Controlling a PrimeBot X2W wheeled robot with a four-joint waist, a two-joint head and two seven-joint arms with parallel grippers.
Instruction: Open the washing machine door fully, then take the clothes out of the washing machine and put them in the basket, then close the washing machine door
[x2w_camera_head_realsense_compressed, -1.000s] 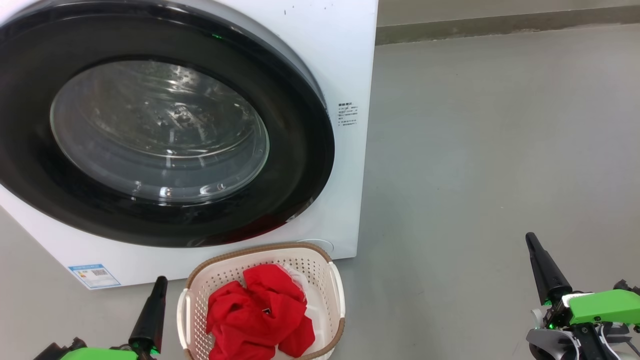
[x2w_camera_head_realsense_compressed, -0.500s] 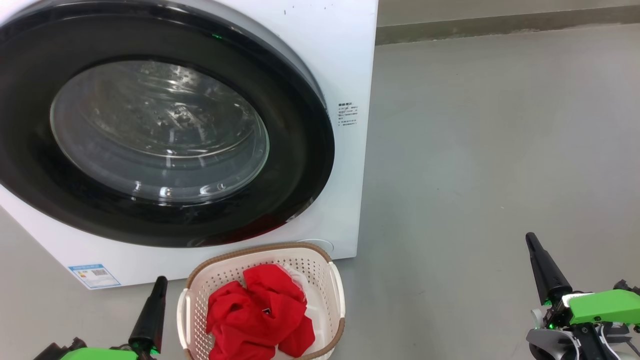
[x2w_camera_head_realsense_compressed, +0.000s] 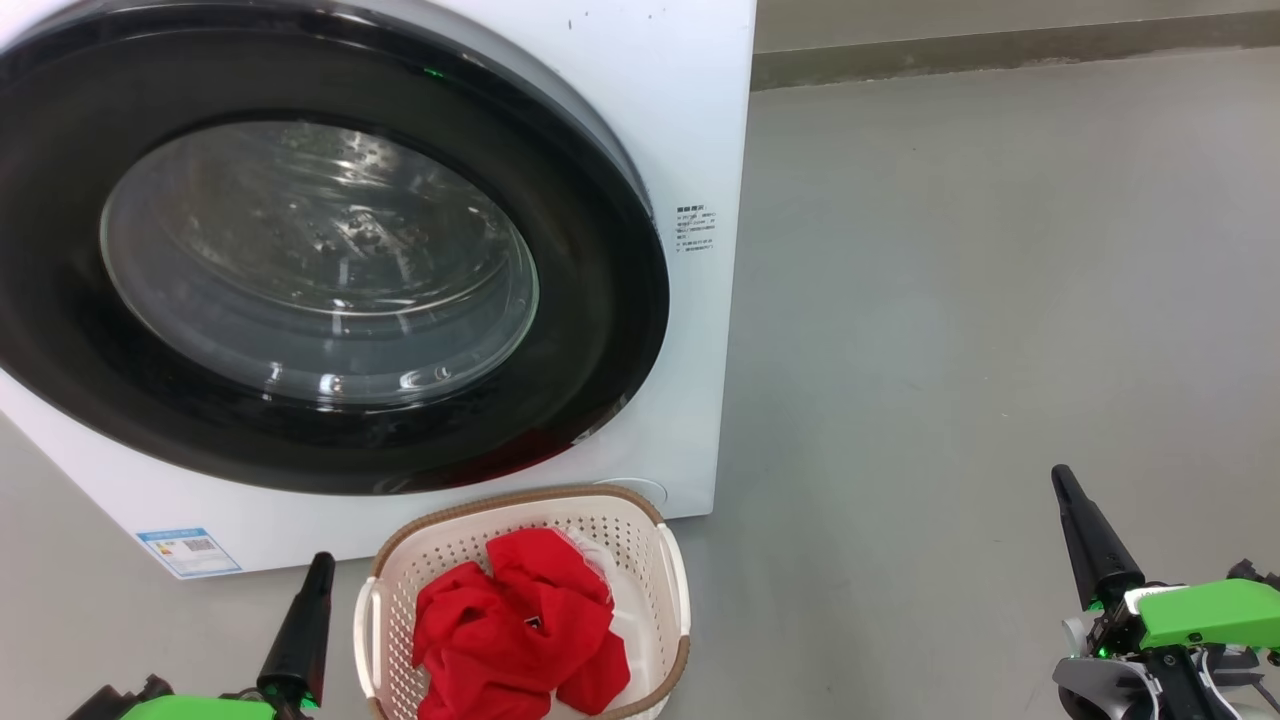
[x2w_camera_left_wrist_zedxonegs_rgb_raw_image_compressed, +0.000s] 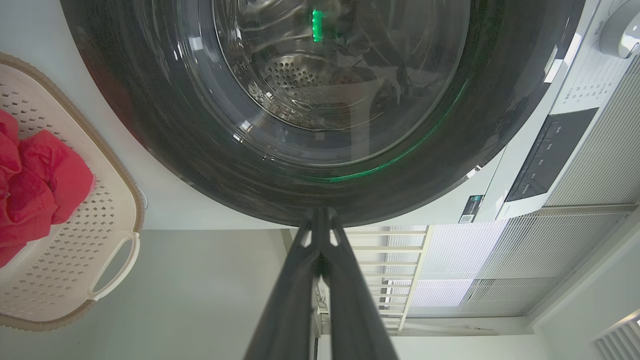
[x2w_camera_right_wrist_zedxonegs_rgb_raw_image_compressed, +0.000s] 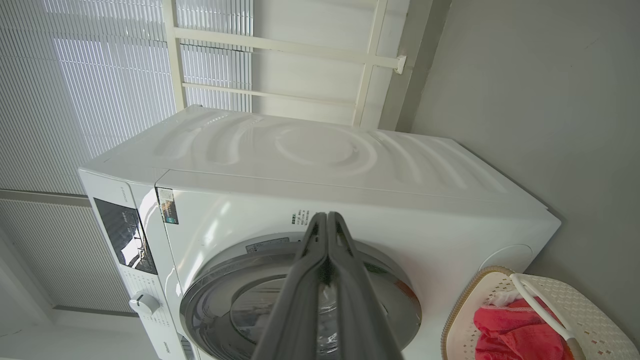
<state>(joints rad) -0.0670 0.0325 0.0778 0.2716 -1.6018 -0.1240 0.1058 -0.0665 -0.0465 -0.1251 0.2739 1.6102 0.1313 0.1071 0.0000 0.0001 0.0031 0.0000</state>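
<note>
The washing machine (x2w_camera_head_realsense_compressed: 690, 120) fills the upper left of the head view, and its door (x2w_camera_head_realsense_compressed: 600, 300) sits flat against the white front, black rim around the clear glass. Through the glass the steel drum (x2w_camera_left_wrist_zedxonegs_rgb_raw_image_compressed: 300, 85) shows bare. The red clothes (x2w_camera_head_realsense_compressed: 515, 630) lie bunched in the cream basket (x2w_camera_head_realsense_compressed: 670, 570) on the floor just below the door. My left gripper (x2w_camera_head_realsense_compressed: 320, 562) is shut and empty, left of the basket. My right gripper (x2w_camera_head_realsense_compressed: 1060, 478) is shut and empty, far out over the floor on the right. Both point toward the machine.
Grey floor (x2w_camera_head_realsense_compressed: 950, 300) stretches right of the machine to a wall skirting (x2w_camera_head_realsense_compressed: 1000, 50) at the back. The machine's control panel (x2w_camera_left_wrist_zedxonegs_rgb_raw_image_compressed: 545, 150) and dial (x2w_camera_left_wrist_zedxonegs_rgb_raw_image_compressed: 620, 30) show in the left wrist view. Blinds and a pale frame (x2w_camera_right_wrist_zedxonegs_rgb_raw_image_compressed: 280, 45) stand behind the machine.
</note>
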